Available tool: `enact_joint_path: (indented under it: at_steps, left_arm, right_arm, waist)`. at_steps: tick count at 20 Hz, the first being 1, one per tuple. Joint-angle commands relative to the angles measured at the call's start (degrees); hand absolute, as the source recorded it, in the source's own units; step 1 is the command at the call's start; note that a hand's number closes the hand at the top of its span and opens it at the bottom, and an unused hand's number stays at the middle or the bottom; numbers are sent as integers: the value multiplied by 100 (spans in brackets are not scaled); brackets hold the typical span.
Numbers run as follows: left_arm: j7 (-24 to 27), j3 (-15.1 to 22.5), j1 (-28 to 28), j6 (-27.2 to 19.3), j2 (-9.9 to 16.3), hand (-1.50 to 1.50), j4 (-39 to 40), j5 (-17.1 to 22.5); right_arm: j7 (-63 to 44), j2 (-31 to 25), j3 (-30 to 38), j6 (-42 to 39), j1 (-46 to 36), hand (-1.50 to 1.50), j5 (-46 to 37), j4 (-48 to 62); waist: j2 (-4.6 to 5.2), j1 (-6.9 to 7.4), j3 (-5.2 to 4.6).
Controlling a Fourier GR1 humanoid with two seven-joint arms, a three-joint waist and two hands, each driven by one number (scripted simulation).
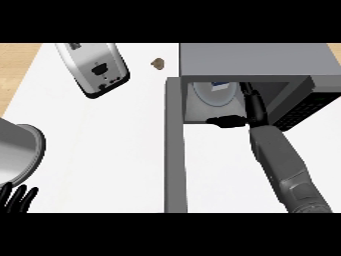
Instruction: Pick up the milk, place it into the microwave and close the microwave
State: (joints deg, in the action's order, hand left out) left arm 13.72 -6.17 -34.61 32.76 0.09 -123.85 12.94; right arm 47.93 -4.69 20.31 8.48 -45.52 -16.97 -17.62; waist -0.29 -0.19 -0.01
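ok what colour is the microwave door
Grey. The open microwave door shows best in the head view, swung out toward the robot at the microwave's left side.

left hand (9, 200): resting, fingers up | right hand (227, 121): arm extended forward, fingers stretched out

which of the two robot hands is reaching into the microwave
The right robot hand, at the open microwave mouth. The left robot hand rests open at the lower left edge, beside the metal pot.

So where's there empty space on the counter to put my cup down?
The widest bare patch lies between the toaster, the metal pot and the open microwave door. Another lies right of the right forearm. Inside the microwave it is crowded: the right hand and the milk are there.
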Motion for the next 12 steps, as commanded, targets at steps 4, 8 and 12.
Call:
enact_joint_path:
  at_steps: [4,8,12]
  left_arm:
    - [-298,936,649,-597,-9,-150,221,-599]
    - [-602,1185,611,-339,-8,150,143,-683]
    - [-1066,1345,1203,-495,1,150,340,-1030]
  right_arm:
    - [-257,302,-315,-486,1009,-150,151,-1105]
    - [-323,288,-529,-1021,1894,-150,290,-2057]
    - [-451,348,-765,-1376,2712,-150,453,-3114]
  waist:
    - [-63,-239,-10]
    - [-53,-218,-9]
    - [-59,-311,-12]
